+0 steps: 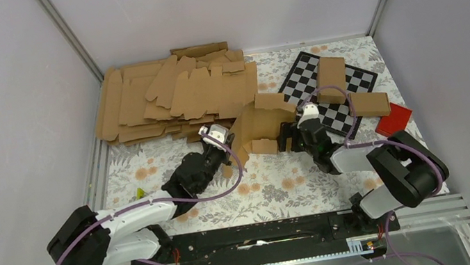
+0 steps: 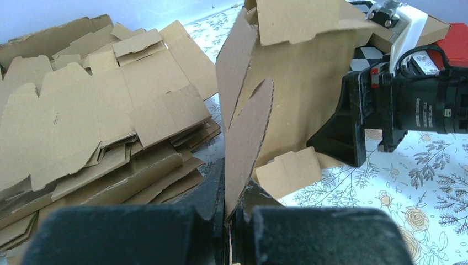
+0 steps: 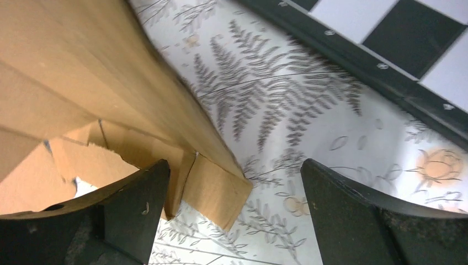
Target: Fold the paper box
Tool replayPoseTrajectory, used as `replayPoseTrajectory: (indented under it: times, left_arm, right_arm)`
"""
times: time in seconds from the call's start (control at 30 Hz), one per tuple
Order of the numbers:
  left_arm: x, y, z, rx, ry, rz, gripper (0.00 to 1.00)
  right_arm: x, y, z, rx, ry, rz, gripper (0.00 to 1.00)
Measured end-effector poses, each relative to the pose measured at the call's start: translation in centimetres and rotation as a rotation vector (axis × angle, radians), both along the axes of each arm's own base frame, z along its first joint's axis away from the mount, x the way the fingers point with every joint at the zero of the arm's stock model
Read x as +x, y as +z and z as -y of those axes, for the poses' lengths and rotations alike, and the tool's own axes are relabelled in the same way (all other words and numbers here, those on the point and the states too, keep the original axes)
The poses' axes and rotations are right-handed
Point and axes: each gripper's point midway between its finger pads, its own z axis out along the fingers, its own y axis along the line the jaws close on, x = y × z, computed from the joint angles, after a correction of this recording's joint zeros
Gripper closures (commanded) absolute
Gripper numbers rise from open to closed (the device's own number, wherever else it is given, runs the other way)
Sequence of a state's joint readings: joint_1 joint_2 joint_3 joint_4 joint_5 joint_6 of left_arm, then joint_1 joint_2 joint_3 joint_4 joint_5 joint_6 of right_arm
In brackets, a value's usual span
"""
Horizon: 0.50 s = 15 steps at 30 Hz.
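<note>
The paper box [image 1: 260,123] is a brown cardboard sheet, partly raised with flaps sticking out, standing mid-table. My left gripper [image 1: 226,170] is shut on one rounded flap at its left side; in the left wrist view that flap [image 2: 247,144] rises from between my closed fingers [image 2: 216,187]. My right gripper [image 1: 287,140] is open at the box's right side; in the right wrist view a small flap [image 3: 212,190] and the box's wall [image 3: 83,61] lie between the spread fingers [image 3: 138,204], nearer the left one, not gripped.
A pile of flat brown blanks [image 1: 170,96] fills the back left. A checkerboard [image 1: 328,90] with two folded cartons [image 1: 330,76] lies at the back right, with a red block [image 1: 393,118] beside it. Grey walls enclose the floral tabletop [image 1: 275,186].
</note>
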<state>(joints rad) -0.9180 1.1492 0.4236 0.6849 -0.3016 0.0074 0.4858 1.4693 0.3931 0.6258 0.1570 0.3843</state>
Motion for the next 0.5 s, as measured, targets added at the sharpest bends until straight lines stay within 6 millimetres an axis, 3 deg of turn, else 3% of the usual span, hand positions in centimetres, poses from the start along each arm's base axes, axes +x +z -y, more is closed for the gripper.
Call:
replayPoseTrajectory:
  times: [0.17, 0.5]
  left_arm:
    - [0.1, -0.4, 0.1, 0.008, 0.001, -0.006, 1.00]
    - [0.2, -0.5, 0.3, -0.006, 0.003, -0.012, 1.00]
  right_arm:
    - [-1.0, 0.2, -2.2, -0.019, 0.095, 0.017, 0.04]
    - [-2.9, 0.9, -4.1, 0.048, 0.231, 0.029, 0.07]
